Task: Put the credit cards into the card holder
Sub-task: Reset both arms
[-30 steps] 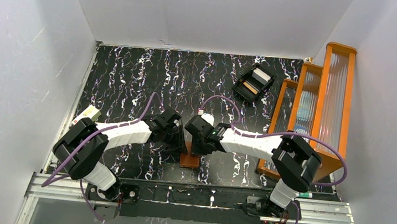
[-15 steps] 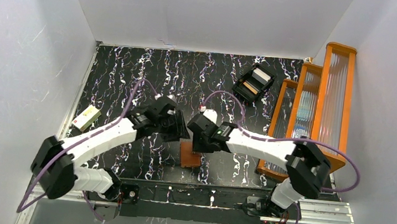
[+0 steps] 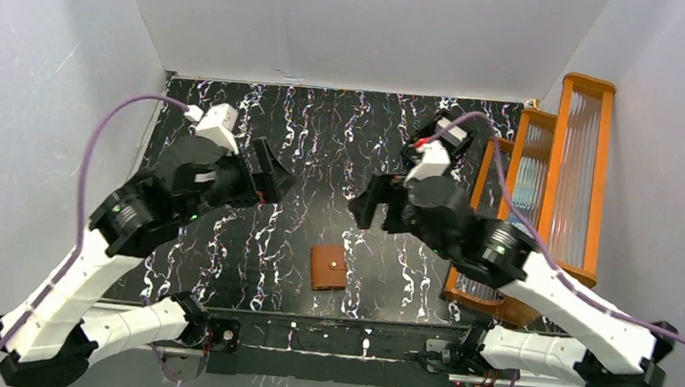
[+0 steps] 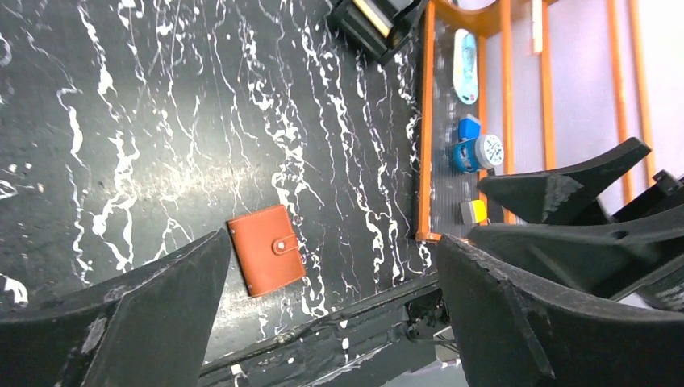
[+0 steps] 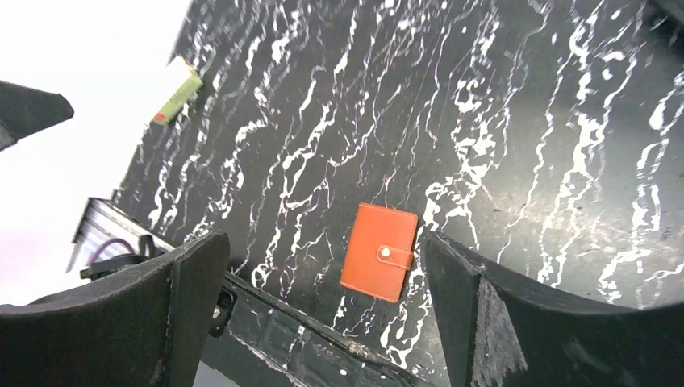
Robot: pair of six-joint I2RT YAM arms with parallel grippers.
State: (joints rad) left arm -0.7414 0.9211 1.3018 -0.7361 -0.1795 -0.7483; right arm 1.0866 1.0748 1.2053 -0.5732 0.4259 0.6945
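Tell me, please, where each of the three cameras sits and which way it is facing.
Top external: above and behind the bases, looking down on the table; both arms show, left gripper and right gripper open.
Left wrist: on the left arm, facing down past its own fingers at the card holder and orange rack.
Right wrist: on the right arm, facing down between its fingers toward the table's near edge and cream box.
Shared: all three show the closed card holder lying free.

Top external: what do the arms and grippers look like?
The left arm and right arm have white link shells, black joints and a purple cable along each. The left gripper and right gripper are black with broad tapering fingers.
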